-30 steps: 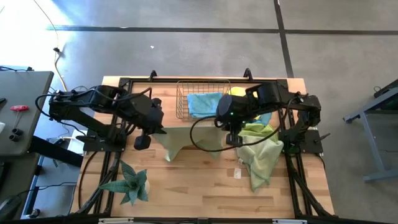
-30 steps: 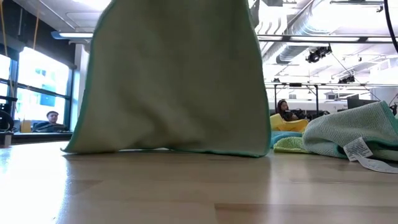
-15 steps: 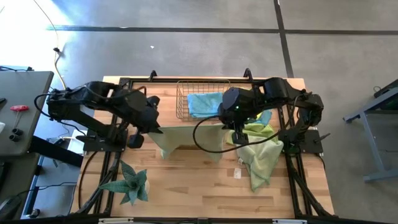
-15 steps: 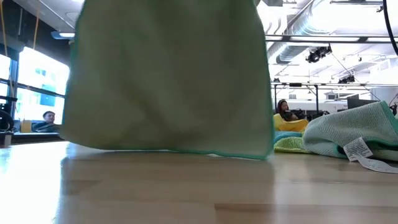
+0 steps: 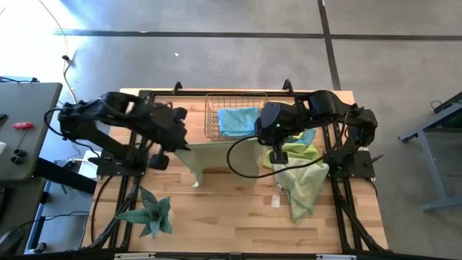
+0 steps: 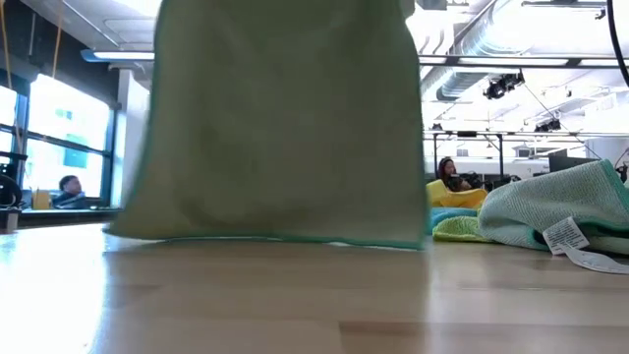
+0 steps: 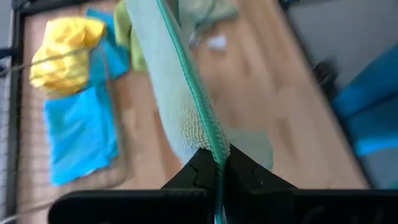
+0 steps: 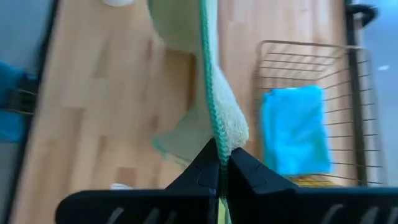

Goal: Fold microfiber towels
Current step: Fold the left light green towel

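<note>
Two robot arms hold a pale green towel stretched between them above the middle of the table, its lower edge hanging down to about the wood; the left gripper and the right gripper are each pinched tight on an upper corner of the cloth, its teal hem running straight out from between the closed fingers. No fold appears to have been made in this towel yet, so the job looks to be at an early stage. A light blue towel lies in the wire basket at the back, a yellow towel sits just beside it, and a loose heap of green towels waits unfolded at the right. Whether the blue one is a finished fold cannot be told. From table height the hanging cloth fills the upper middle of the picture, hiding the basket, with both grippers out of view above, and whether its hem touches the table is unclear. People sit far behind. A plant stands at the front left.
</note>
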`<state>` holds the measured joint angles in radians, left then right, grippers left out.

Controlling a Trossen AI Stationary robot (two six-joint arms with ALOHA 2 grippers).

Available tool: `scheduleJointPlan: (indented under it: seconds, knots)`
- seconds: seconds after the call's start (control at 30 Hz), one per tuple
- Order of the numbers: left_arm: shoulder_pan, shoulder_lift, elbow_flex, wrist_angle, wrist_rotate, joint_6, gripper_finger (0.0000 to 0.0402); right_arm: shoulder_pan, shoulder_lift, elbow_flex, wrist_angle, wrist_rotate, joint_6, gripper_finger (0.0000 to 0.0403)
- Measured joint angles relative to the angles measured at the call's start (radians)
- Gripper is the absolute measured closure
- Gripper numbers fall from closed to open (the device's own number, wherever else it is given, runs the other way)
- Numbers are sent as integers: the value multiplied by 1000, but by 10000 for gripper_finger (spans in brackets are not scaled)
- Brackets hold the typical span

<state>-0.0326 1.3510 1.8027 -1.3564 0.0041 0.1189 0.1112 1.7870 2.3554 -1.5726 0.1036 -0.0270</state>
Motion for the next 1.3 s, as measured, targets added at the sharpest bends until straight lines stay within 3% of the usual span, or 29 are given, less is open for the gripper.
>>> scheduleJointPlan:
  seconds: [0.37,0.6,0.7,0.8,1.0,1.2,1.3]
  knots:
    - [0,55,0,-122,-299,129,401,3,1,0,5,356,-229,403]
    - [0,43,52,-119,-396,131,401,3,1,0,2,370,-344,403]
    - [0,43,96,-111,-421,141,401,9,1,0,3,426,-372,403]
    - [0,43,122,-110,-415,144,401,16,1,0,3,436,-371,403]
    - [-1,43,126,-117,-365,146,401,45,1,0,1,349,-340,403]
    - [-1,44,126,-117,-375,181,401,60,1,0,1,378,-343,403]
    - [-1,44,126,-117,-408,209,401,60,1,0,2,441,-376,403]
